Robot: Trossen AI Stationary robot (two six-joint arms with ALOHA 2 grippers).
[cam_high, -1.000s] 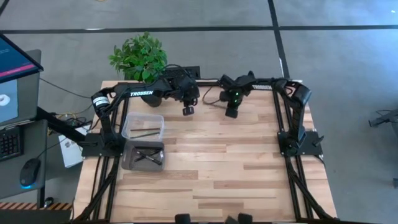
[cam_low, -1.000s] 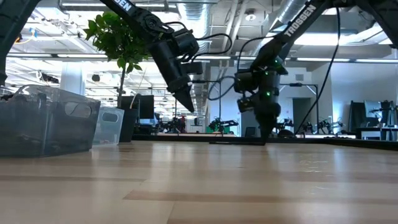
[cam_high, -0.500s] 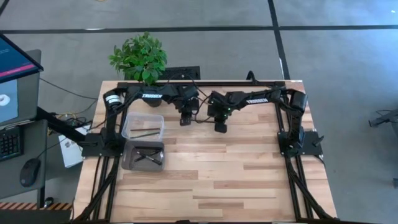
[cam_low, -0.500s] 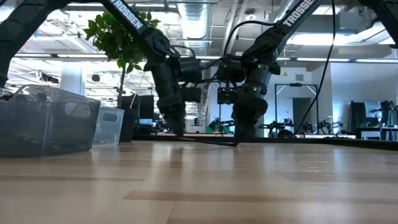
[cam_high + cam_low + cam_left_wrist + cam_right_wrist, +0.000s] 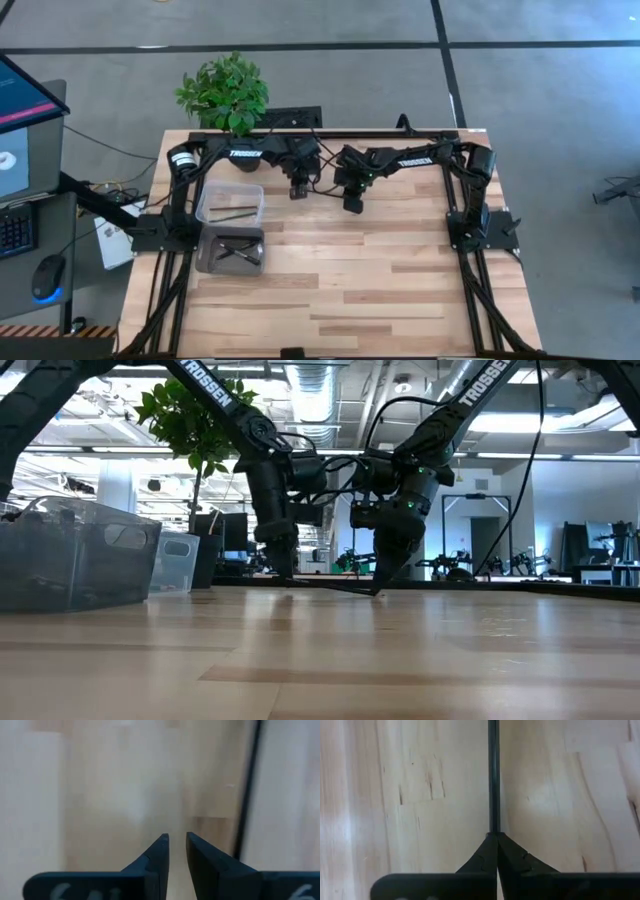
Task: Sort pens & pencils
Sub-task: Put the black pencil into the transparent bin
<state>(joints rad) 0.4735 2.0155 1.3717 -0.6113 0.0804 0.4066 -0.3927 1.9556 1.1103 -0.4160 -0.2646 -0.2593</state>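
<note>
Black pen (image 5: 493,775) on pale striped wood table (image 5: 410,795).

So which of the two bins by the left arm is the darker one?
The darker bin is the one nearer the table's front edge, with dark sticks crossed inside. The clear bin sits behind it, toward the plant.

Robotics lab or workshop in an open industrial hall. Bare ducts (image 5: 310,380) and strip lights (image 5: 520,455) overhead, grey concrete floor (image 5: 560,90) marked with dark lines, more rigs (image 5: 590,565) standing far behind. Butcher-block table (image 5: 380,280) on a black frame, monitor (image 5: 25,125), keyboard (image 5: 15,228) and mouse (image 5: 47,278) alongside, potted plant (image 5: 225,92) at the far edge.
</note>
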